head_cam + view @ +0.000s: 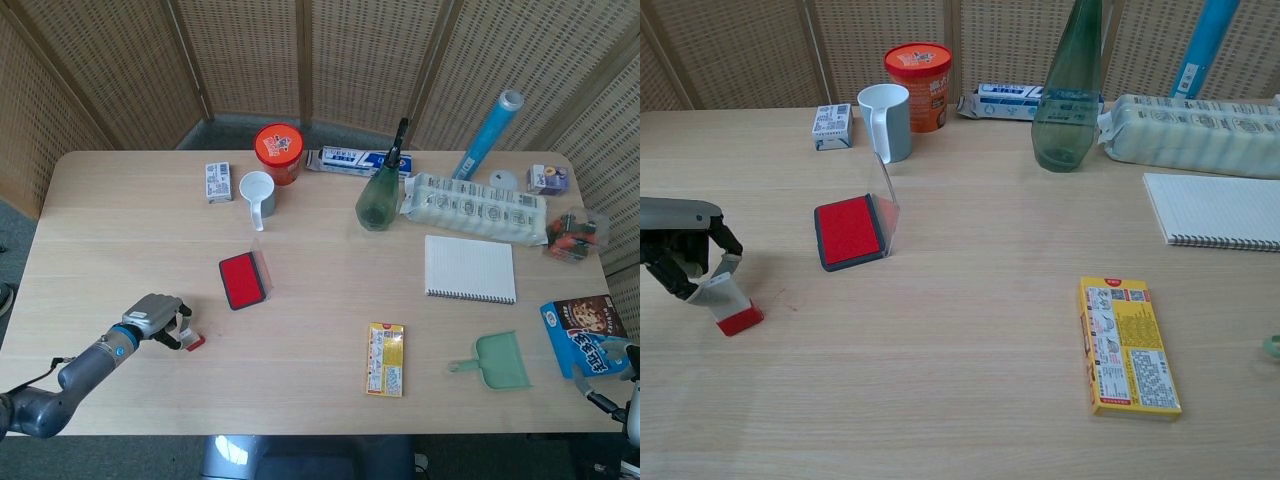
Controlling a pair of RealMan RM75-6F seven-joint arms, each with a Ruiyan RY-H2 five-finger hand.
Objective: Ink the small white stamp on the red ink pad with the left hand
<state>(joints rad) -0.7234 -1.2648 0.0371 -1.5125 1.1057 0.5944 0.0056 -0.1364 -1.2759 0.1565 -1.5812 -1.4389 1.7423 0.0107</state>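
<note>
One hand, the left hand (678, 250), holds the small white stamp (728, 302) in its curled fingers. The stamp tilts, and its red end is down at the table (960, 400). The red ink pad (849, 231) lies open on the table, off to the right of the hand and a bit farther back, well apart from the stamp. Only a bit of the right hand (628, 385) shows, so I cannot tell if it is open or closed.

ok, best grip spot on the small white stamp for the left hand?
Grip the pale body of the small white stamp, above its red base. It leans toward the left hand, whose fingers already close on that upper part, red end on the table. Come from the left and above, leaving the red face free for the red ink pad.
</note>
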